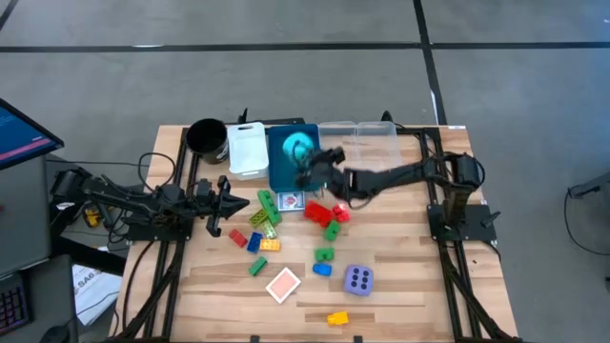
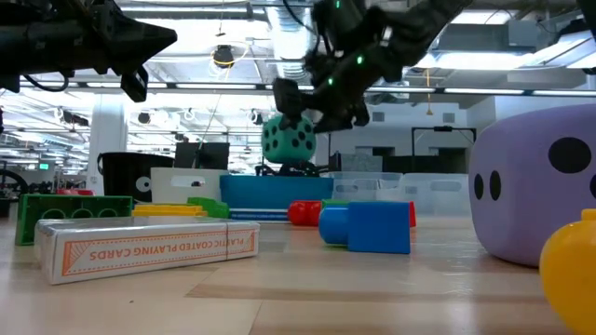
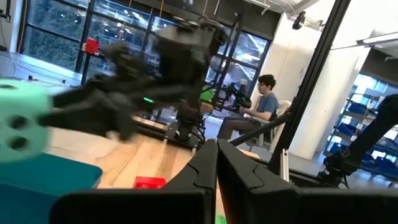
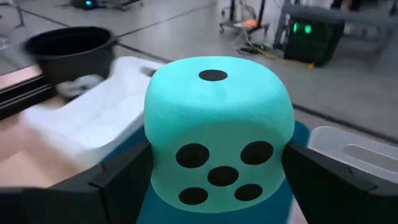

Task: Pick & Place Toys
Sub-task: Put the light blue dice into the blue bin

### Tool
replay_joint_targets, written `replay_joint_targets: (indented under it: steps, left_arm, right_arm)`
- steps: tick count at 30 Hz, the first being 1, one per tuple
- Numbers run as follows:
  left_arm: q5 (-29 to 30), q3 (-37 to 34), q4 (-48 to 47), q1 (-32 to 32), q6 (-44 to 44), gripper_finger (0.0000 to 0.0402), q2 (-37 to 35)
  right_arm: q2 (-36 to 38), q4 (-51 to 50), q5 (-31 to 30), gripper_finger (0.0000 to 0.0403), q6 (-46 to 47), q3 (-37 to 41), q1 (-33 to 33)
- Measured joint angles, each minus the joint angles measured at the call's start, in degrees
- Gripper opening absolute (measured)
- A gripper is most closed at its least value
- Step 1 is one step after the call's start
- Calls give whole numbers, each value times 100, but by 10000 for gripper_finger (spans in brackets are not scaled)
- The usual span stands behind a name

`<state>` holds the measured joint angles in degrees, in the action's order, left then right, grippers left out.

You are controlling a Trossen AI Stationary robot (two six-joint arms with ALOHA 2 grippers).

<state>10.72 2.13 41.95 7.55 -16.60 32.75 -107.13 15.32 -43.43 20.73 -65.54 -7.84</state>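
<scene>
From above, the right arm stretches leftward across the pale slatted wooden desk [image 1: 400, 286], its right hand [image 1: 303, 152] over the blue rectangular plastic bin [image 1: 284, 170] and clamped on the soft cyan die with black pips [image 1: 294, 147]. The left arm is held up over the desk's left side, its left hand [image 1: 238, 203] pointing right with the fingers drawn together. A round black cup [image 1: 205, 136], a white plastic bin [image 1: 247, 148] and a clear plastic bin [image 1: 367, 143] flank the blue one. Loose on the desk lie small blocky plastic bricks in red [image 1: 319, 213], green [image 1: 325, 254] and yellow [image 1: 337, 318], a soft purple die [image 1: 357, 279] and a red-backed playing card [image 1: 283, 285] lying flat, turned cornerwise.

At desk height, the right hand [image 2: 307, 116] comes down from above and holds the cyan die [image 2: 288, 140] in the air just over the blue bin's rim [image 2: 276, 189]. A flat card box printed "plastic coated playing cards" [image 2: 147, 249] lies with its long axis across the picture; a blue brick [image 2: 366, 226] sits nearby.

From the left wrist, the left hand [image 3: 217, 163] has its fingers pressed together; the right arm shows as a dark blur, and the cyan die [image 3: 22, 124] is probably the pale shape at the edge.

From the right wrist, the right hand [image 4: 214, 180] grips the rounded, matte cyan die [image 4: 217, 134] on both sides, one pip up and five facing the camera.
</scene>
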Motion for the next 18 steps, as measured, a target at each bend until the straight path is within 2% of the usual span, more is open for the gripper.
replay_joint_targets:
  steps: [4, 9, 18]
  left_arm:
    - [0, -1, 1, 0, -39, 3, -2]
    - [2, -2, 1, 0, -39, 3, -2]
    - [-2, -2, -2, 0, -41, 3, -2]
  right_arm:
    - [0, 62, 685, 331, 94, 0, -573]
    - [0, 106, 1318, 331, 120, 0, -734]
    - [0, 110, 1367, 357, -15, 0, -658]
